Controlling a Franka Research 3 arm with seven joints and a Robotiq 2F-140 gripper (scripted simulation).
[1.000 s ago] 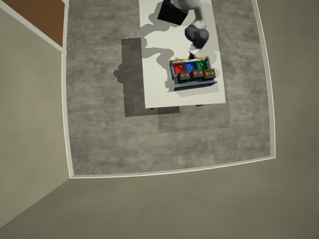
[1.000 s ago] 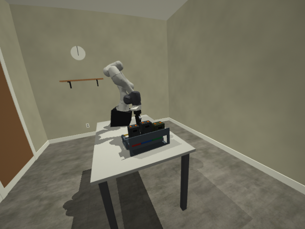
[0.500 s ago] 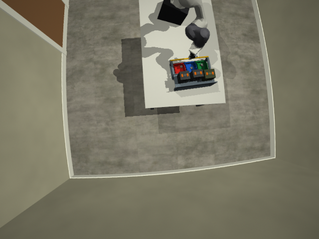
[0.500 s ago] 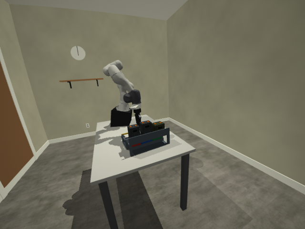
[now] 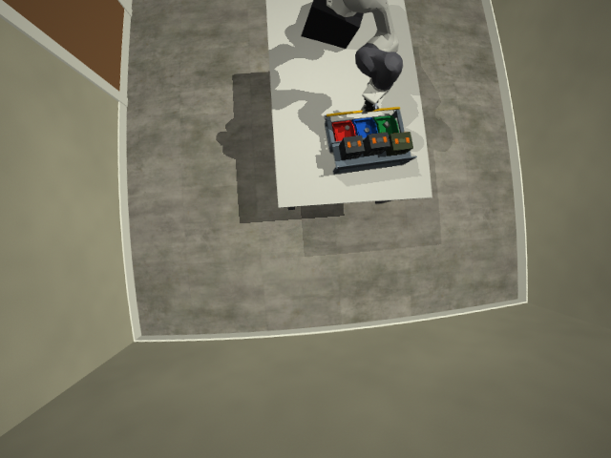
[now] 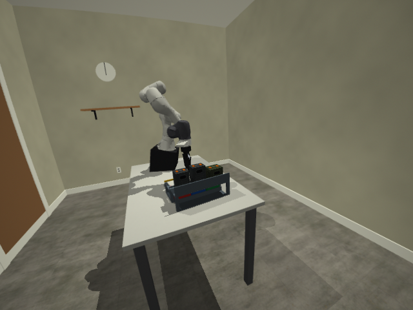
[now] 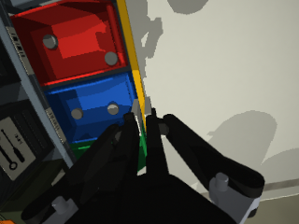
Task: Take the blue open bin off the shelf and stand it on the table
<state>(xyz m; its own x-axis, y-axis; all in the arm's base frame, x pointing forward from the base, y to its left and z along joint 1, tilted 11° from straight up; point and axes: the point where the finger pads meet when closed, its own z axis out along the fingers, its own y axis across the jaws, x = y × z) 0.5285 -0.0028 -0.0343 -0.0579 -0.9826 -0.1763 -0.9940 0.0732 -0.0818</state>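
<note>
The blue open bin (image 5: 364, 128) (image 7: 93, 100) sits in the grey shelf (image 5: 374, 162) (image 6: 200, 190), between a red bin (image 5: 342, 130) (image 7: 75, 42) and a green bin (image 5: 383, 126) (image 7: 84, 148). Two grey round parts (image 7: 76, 113) lie in it. My gripper (image 5: 368, 106) (image 6: 186, 159) (image 7: 143, 105) comes down at the shelf's arm-side edge. One finger is inside the blue bin and one outside, with the yellow bar (image 5: 345, 113) (image 7: 126, 28) between their tips. Most of the green bin is hidden behind my fingers in the wrist view.
Three dark boxes with orange marks (image 5: 379, 141) (image 6: 197, 172) stand on the shelf's upper level behind the bins. The shelf stands on the white table (image 5: 305, 162) (image 6: 156, 216). The arm's black base (image 5: 327, 24) (image 6: 162, 159) is at the table's far end.
</note>
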